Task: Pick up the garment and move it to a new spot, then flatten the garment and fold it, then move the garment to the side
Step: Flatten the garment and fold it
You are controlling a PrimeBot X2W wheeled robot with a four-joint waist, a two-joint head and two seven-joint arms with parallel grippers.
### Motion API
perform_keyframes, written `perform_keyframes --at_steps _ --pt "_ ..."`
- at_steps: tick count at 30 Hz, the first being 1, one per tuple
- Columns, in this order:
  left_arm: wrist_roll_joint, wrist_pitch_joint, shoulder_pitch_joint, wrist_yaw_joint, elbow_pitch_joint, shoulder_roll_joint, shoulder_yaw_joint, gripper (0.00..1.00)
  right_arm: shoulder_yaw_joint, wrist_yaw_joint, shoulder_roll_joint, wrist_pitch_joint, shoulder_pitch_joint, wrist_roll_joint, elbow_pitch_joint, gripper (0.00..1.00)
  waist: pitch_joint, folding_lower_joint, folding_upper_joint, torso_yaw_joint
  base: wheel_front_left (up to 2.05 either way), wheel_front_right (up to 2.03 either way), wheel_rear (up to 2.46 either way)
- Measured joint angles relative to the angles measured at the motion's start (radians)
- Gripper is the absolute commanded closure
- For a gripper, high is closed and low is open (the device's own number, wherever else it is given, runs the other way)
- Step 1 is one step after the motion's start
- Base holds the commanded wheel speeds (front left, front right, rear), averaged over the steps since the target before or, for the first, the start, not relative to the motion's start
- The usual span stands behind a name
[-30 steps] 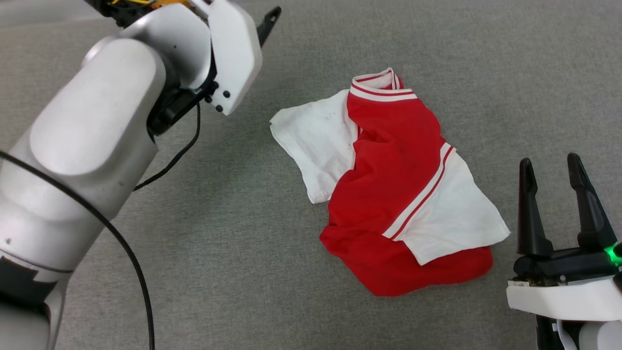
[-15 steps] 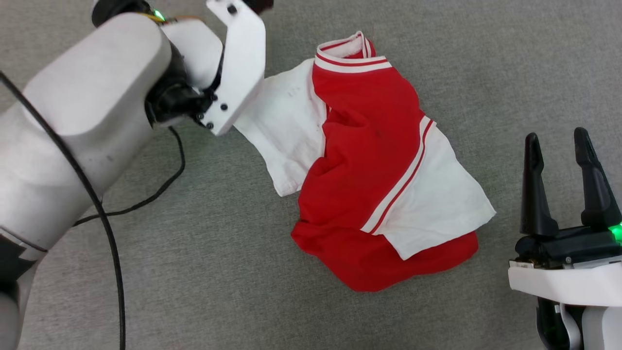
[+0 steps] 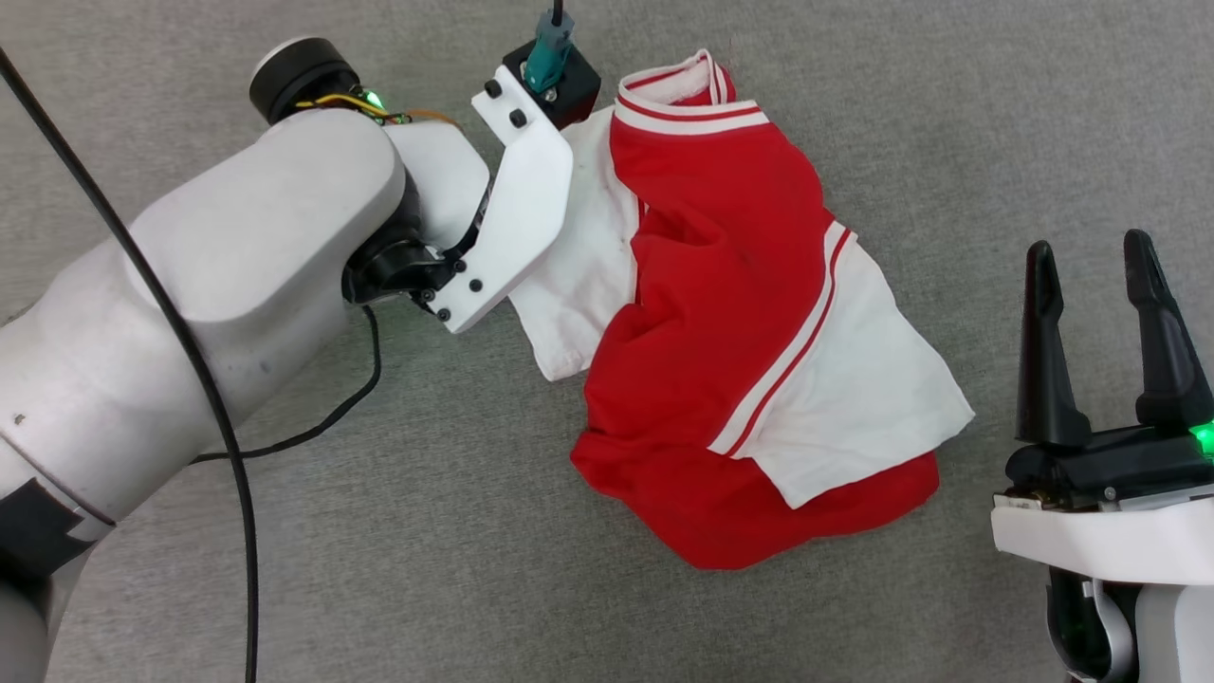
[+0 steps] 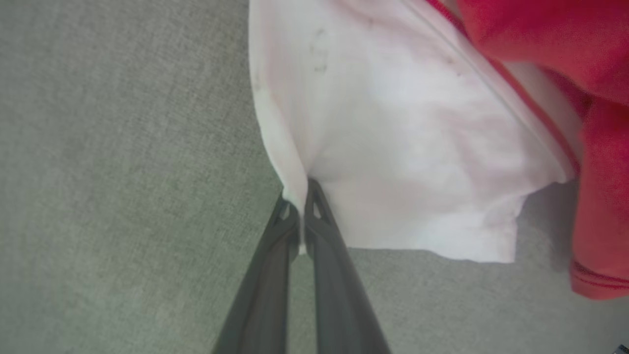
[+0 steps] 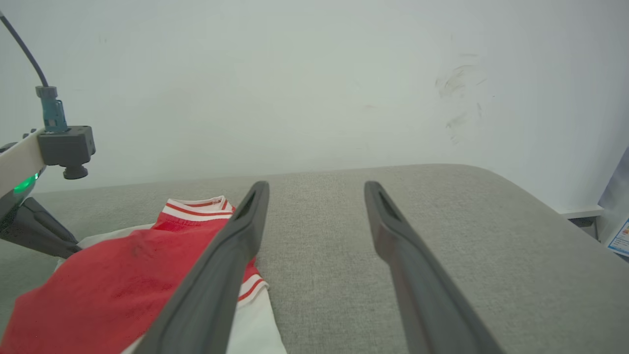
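Note:
The garment (image 3: pixel 721 285) lies crumpled on the grey surface, red body up, striped collar at the far end and white sleeves on both sides. In the left wrist view my left gripper (image 4: pixel 300 189) is shut on the edge of the garment's white left sleeve (image 4: pixel 403 137), the cloth puckering at the fingertips. From the head, the left arm's white wrist plate (image 3: pixel 517 218) covers those fingers. My right gripper (image 3: pixel 1095 285) stands open to the right of the garment, apart from it; between its fingers (image 5: pixel 315 187) is bare grey surface, with the garment (image 5: pixel 113 290) to their left.
The grey fabric surface (image 3: pixel 379 569) spreads all around the garment. A black cable (image 3: pixel 237 474) runs along the left arm. Past the surface's rounded far edge stands a pale wall (image 5: pixel 295 73). The left arm's wrist camera (image 5: pixel 64 147) hangs above the garment's far left.
The left arm has swung in over the white sleeve, and its gripper has gone from open to shut on the sleeve edge. The head camera shifted early on. The right gripper stays open.

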Motion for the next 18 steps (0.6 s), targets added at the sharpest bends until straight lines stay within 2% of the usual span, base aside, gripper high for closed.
perform_keyframes --at_steps 6,15,18 --pt "-0.035 -0.056 0.015 0.0 -0.009 0.041 -0.002 1.0 -0.001 0.0 0.0 0.0 0.02 -0.018 0.013 0.0 -0.064 -0.0001 0.0 0.03 0.0 0.0 0.0" --pt "-0.106 -0.118 0.105 0.0 0.06 0.224 -0.002 1.0 -0.007 0.0 0.0 0.0 0.061 -0.028 0.019 0.0 -0.146 -0.0001 0.0 0.086 0.0 0.0 0.0" --pt "-0.124 -0.141 0.146 0.0 0.112 0.259 -0.002 1.0 -0.005 0.0 0.0 0.0 0.065 -0.034 0.02 0.0 -0.153 -0.0002 0.0 0.099 0.0 0.0 0.0"
